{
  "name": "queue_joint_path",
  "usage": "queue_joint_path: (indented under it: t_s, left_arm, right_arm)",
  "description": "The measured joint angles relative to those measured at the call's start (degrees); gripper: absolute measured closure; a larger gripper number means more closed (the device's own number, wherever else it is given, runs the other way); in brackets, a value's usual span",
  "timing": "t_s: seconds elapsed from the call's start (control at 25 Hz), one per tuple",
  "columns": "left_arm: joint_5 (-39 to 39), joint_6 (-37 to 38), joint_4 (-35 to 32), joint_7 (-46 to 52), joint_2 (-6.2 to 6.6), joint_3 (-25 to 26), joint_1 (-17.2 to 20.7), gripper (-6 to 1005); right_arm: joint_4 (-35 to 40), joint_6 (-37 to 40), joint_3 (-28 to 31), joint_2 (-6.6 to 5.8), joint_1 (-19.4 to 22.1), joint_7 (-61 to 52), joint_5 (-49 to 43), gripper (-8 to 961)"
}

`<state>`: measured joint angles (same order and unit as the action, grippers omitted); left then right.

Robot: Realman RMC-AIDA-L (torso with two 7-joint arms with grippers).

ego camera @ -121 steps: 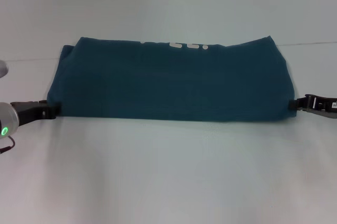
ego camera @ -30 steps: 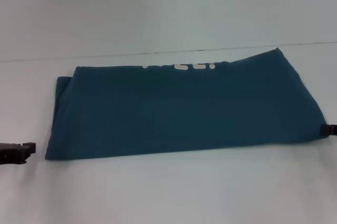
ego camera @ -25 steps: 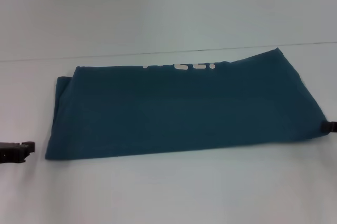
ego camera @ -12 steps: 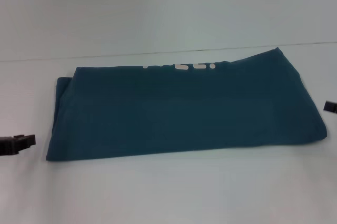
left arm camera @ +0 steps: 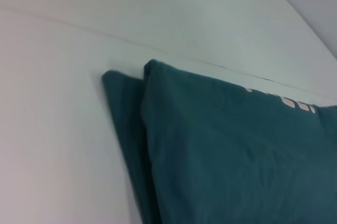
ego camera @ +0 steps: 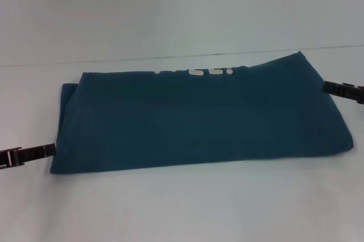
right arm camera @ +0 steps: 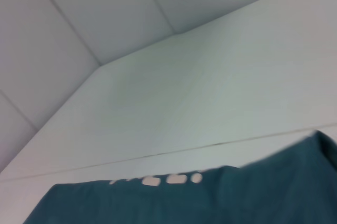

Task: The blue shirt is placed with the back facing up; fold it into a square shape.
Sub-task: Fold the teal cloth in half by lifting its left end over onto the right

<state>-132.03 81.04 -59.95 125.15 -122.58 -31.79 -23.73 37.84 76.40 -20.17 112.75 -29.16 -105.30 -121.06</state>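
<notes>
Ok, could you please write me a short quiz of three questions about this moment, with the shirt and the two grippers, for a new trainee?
1. True or false: the blue shirt lies folded into a long band across the table.
2. At which end of the shirt is the left gripper in the head view?
A. at the near corner on the robot's left
B. on top of the middle
C. past the far edge
3. Fill in: white lettering shows along the shirt's ____ edge.

Key:
1. True.
2. A. The right gripper is at the opposite end, by the far corner.
3. Far.
</notes>
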Motion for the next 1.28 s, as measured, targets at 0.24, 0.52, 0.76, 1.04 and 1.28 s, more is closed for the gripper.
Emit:
queue_joint_path:
  t_s: [0.24, 0.52, 0.76, 1.04, 1.28]
  left_arm:
    - [-0.7, 0.5, 0.7, 4.9, 0.47, 0.1, 0.3, 327]
    - [-3.3, 0.9, 4.1, 11.1, 1.22, 0.1, -0.9, 265]
    - [-5.0, 0.5, 6.2, 15.4, 1.63, -0.6, -2.5, 266]
    - [-8.6, -0.8, 8.4, 19.1, 2.34, -0.7, -5.1, 265]
    - [-10.2, -2.4, 10.5, 20.7, 2.96, -0.7, -6.8, 264]
  right_arm:
    - [0.0, -3.0, -5.4, -0.51, -3.3, -3.5, 0.0, 128]
    - [0.6, -3.3, -6.6, -0.72, -5.2, -4.9, -0.1, 129]
    - [0.8, -4.3, -7.7, -0.85, -6.2, -4.5, -0.1, 129]
    - [0.9, -4.4, -8.0, -1.26, -6.4, -4.5, 0.2, 128]
    - [0.9, -4.7, -8.0, -1.34, -6.4, -4.3, 0.3, 127]
